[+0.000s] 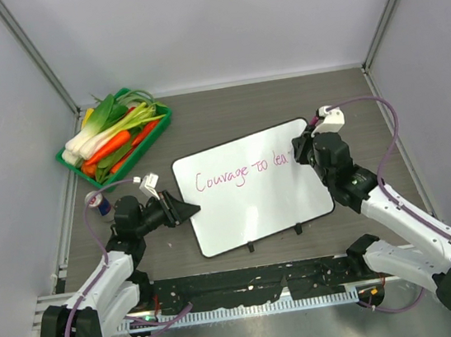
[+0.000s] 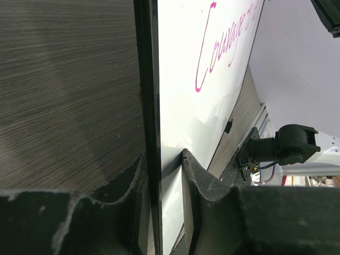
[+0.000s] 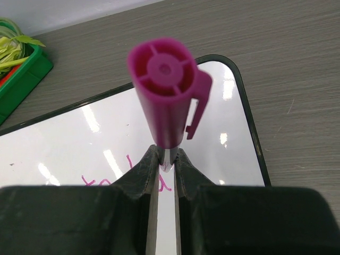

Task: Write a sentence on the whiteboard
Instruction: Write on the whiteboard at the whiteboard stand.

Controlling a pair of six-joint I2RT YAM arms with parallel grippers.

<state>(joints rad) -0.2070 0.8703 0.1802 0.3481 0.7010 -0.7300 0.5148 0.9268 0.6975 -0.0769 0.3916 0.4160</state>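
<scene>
Mid-writing: left jaws clamp the whiteboard (image 1: 264, 209) edge, right jaws pinch the magenta marker (image 3: 167, 101), the sentence (image 1: 235, 175) stops at "lea"; next move probably lettering rightward.

In the upper left of the overhead view I see a green tray (image 1: 164, 115) sitting askew on the grey wood-grain table (image 1: 234, 105); it is heaped with leeks (image 1: 107, 124), their white ends pointing toward the lower left; orange carrots (image 1: 111, 145) lie under and beside them; a yellow piece shows at the tray's top edge, and I cannot tell what it is. Just below the tray, at the left of the frame, stands a small red and blue container (image 1: 102, 205), half hidden. White walls (image 1: 214, 20) close in the table; a grey metal post (image 1: 34, 54) slants up in each far corner. My right wrist view catches the tray's corner at its upper left.
</scene>
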